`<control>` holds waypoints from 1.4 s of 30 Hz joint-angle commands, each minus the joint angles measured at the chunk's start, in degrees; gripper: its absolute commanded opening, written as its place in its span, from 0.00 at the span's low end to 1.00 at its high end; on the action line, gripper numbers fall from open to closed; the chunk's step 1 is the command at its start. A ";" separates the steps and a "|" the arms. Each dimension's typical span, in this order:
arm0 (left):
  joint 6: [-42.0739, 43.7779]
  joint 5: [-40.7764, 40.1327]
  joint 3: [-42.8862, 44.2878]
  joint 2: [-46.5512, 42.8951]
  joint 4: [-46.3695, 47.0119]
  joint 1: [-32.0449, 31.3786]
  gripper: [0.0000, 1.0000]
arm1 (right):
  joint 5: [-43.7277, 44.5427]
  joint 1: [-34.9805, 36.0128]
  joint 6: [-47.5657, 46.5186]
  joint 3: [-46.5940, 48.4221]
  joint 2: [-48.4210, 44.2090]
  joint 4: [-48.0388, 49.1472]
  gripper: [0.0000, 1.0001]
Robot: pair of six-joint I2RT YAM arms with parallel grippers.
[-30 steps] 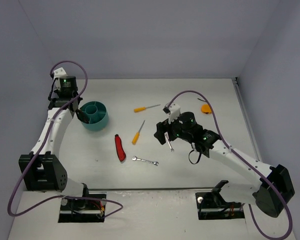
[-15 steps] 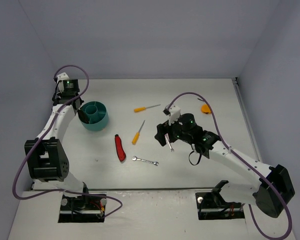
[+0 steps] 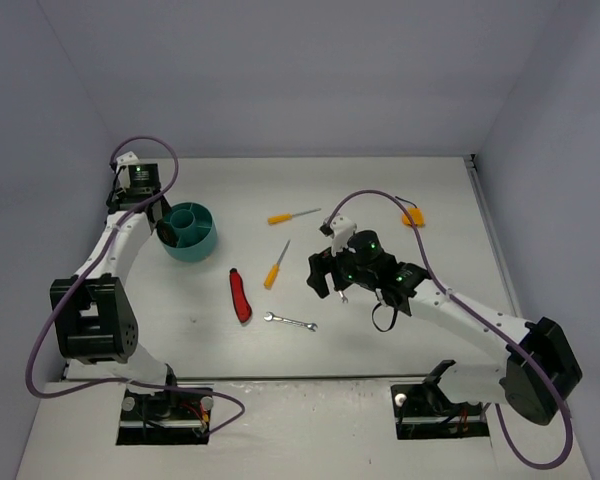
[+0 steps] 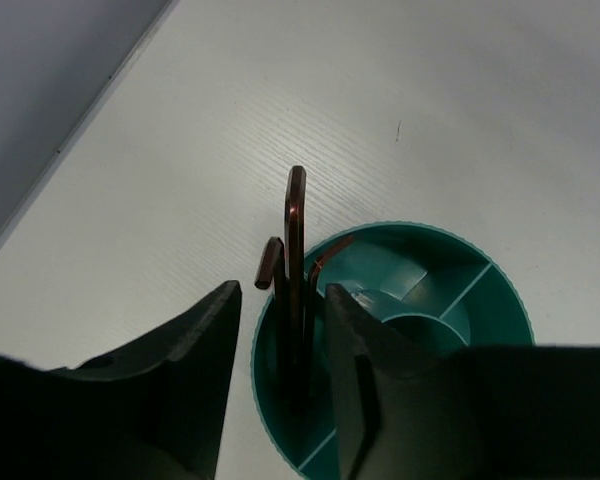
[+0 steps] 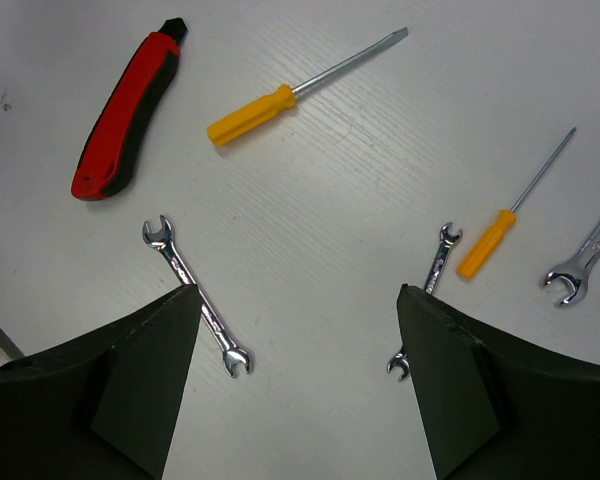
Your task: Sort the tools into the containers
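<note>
White laminate tabletop (image 3: 450,190), pale grey walls on three sides.

**Left arm.** My left gripper (image 4: 283,290) hangs over the round teal plastic tub (image 4: 380,262), which sits at the back left of the table. Its jaws stand a little apart. Three dark L-shaped hex keys (image 4: 296,230) stand upright in the gap. Their feet are in an outer compartment of the tub, beside the central cup, and their bent ends rise above the rim. A sliver of background shows on either side of the keys, so neither pad pinches them (lower down the gap is in shadow and I cannot tell).

**Right arm.** My right gripper (image 5: 298,300) hovers over the middle of the table, fingers spread wide with nothing between them. On the table under it:
- A thin silver double-ended wrench (image 5: 175,255) lies partly under one fingertip.
- A smaller silver wrench (image 5: 435,270) lies close to the other fingertip, just beside a small orange-handled screwdriver (image 5: 500,235).
- A broader silver wrench (image 5: 580,265) is cut off by the frame edge.
- A larger orange-handled screwdriver (image 5: 280,95) lies farther out.
- A red-and-black utility knife (image 5: 125,115) lies with its blade retracted, apart from the rest.

All of these lie flat on the table, well apart from the tub.
</note>
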 commanded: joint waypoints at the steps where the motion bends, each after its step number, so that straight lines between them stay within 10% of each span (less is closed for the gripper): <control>1: -0.67 1.70 4.04 -7.19 -1.64 0.11 0.46 | 1.46 2.06 0.48 -0.02 1.40 3.32 0.76; 20: 4.07 25.33 -5.50 -31.32 -18.07 -1.63 0.59 | 5.70 18.14 -1.59 9.86 23.25 -6.50 0.59; 42: 7.82 24.68 -16.86 -40.71 -16.22 -1.56 0.59 | 3.05 20.52 -5.46 25.48 41.19 -27.70 0.30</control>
